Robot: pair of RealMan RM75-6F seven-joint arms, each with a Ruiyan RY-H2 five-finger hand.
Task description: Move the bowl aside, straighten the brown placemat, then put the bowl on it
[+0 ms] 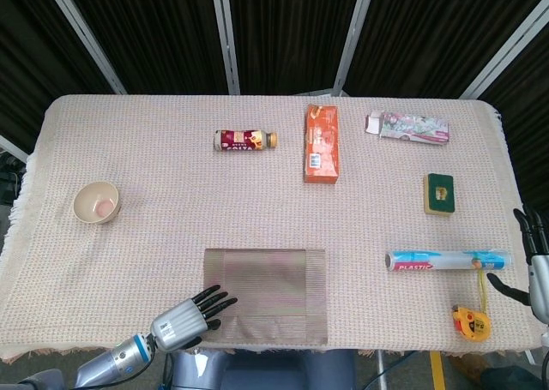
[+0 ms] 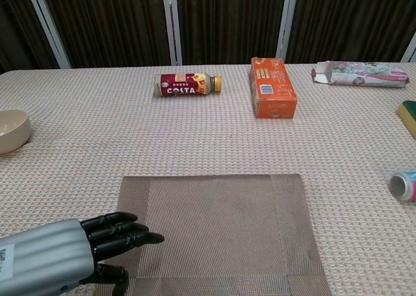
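The brown placemat lies flat at the table's front edge, its sides square with the table. My left hand rests at the mat's front left corner, fingers stretched over that corner and holding nothing. The cream bowl stands upright on the cloth at the far left, well apart from the mat. My right hand hangs at the right table edge with its fingers spread, empty.
A Costa bottle, an orange box and a flowered carton lie along the back. A green-and-yellow sponge, a plastic-wrap roll and a tape measure sit on the right.
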